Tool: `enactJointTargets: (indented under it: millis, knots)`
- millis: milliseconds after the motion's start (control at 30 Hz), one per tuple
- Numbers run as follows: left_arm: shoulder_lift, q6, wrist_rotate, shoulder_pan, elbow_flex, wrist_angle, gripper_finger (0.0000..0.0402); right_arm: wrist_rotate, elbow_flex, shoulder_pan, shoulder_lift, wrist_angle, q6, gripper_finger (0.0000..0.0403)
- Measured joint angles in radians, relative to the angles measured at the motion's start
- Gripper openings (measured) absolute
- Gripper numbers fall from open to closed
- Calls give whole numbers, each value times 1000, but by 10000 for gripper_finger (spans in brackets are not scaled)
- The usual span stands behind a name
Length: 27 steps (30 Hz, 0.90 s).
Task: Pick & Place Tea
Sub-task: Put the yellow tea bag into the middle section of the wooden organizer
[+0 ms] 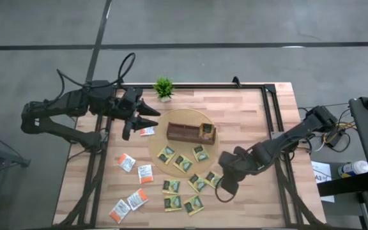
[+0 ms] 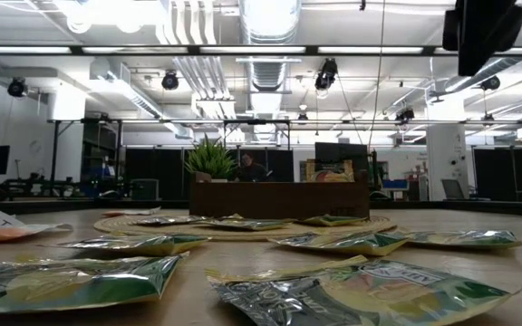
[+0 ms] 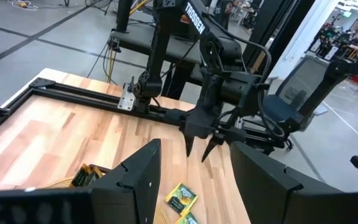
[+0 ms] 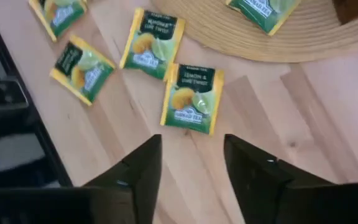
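On the left, the left gripper [image 1: 147,119] is held above the bench [image 1: 248,115], near the edge of the round woven mat [image 1: 161,131]. Its jaws are spread open and nothing is held in them. A white-and-orange sachet [image 1: 147,131] lies just under it. More white-and-orange sachets [image 1: 126,162] are scattered on the wood toward the near left corner.

In the middle, the brown compartment tray [image 1: 190,133] is set on the mat. One green-and-yellow sachet [image 1: 206,130] can be seen standing in its right end. Three green-and-yellow sachets [image 1: 183,163] lie on the mat, and more are spread on the bare wood in front of it.

On the right, the right gripper [image 4: 191,163] is held well above the wood. Its jaws are open and empty. A lemon-and-lime sachet [image 4: 191,98] lies flat just ahead of them, touching a second one [image 4: 151,42].

The step in hand seems to be a pick by the right arm. For the next move, the jaws would need to be brought forward over that one sachet, set down on both sides of it, and closed, so that its neighbour is not taken too.
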Motion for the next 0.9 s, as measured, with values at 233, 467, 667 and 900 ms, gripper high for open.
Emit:
enactJointTargets:
  millis: [233, 467, 667, 900]
  knots:
    - [0, 39, 0, -1, 0, -8, 188, -49, 23, 0, 109, 35, 118, 203]
    - [2, 42, 0, -1, 0, -9, 188, -58, 86, -32, 259, 34, 106, 203]
    - [2, 42, 1, -1, 0, -11, 188, -91, 118, -65, 345, 34, 102, 203]
    - [2, 38, 4, -1, 0, -24, 188, -115, 102, -65, 400, 35, 108, 203]
